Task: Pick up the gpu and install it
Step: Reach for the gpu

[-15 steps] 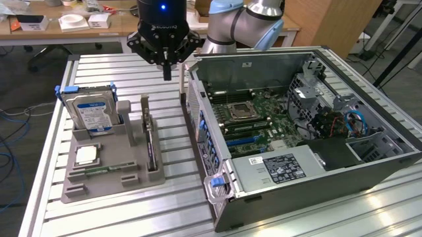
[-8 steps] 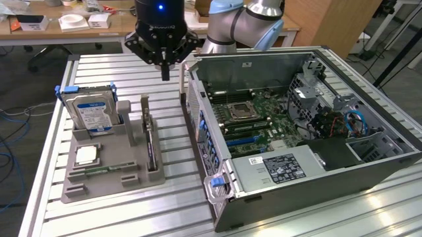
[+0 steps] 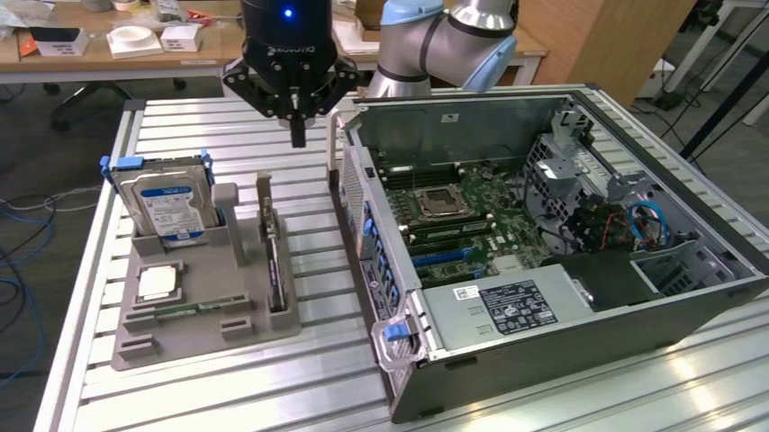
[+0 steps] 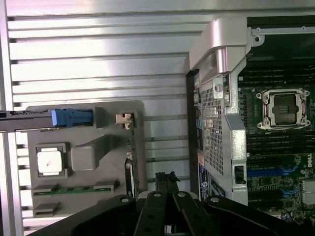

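Our claw (image 3: 297, 135) hangs closed and empty; the gpu (image 3: 274, 261) stands at its 6 o'clock in the exterior view. Descending closed, we risk striking the card's edge.

Ribbed table (image 3: 240, 396) gleams, brushed metal; grey tray (image 3: 229, 274) looks matt plastic; computer case (image 3: 577, 360) dark smooth metal; gripper (image 3: 298, 137) black, slightly glossy.

gpu (image 3: 279, 270), thin dark card, upright on edge, seated in gray holder (image 3: 204, 297) slot

Black gpu (image 3: 275, 270), grey tray (image 3: 222, 328), blue-and-white hard drive (image 3: 168, 205), green motherboard (image 3: 487, 216), silver ribbed table (image 3: 180, 126)
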`<state>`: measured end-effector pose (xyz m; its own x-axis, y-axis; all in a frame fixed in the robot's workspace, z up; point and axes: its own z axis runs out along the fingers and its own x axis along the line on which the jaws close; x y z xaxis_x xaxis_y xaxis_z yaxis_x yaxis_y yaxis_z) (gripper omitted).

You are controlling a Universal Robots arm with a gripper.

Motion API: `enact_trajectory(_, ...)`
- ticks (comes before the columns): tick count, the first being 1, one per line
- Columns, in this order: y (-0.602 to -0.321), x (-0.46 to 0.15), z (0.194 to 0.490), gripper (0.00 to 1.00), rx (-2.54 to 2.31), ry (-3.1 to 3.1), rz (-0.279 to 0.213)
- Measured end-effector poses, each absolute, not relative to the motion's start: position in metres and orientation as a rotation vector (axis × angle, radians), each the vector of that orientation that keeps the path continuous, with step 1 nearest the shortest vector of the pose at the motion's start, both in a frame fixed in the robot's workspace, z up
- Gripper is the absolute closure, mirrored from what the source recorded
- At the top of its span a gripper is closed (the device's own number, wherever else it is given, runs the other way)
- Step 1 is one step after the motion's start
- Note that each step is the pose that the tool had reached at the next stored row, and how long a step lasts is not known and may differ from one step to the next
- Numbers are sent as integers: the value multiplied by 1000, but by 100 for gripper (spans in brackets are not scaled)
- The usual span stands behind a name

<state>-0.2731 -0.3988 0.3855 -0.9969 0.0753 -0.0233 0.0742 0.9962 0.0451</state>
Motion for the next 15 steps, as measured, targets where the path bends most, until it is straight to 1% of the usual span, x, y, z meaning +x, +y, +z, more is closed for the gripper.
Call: enact_trajectory(15,-399,-279,385,89,117,3114,69)
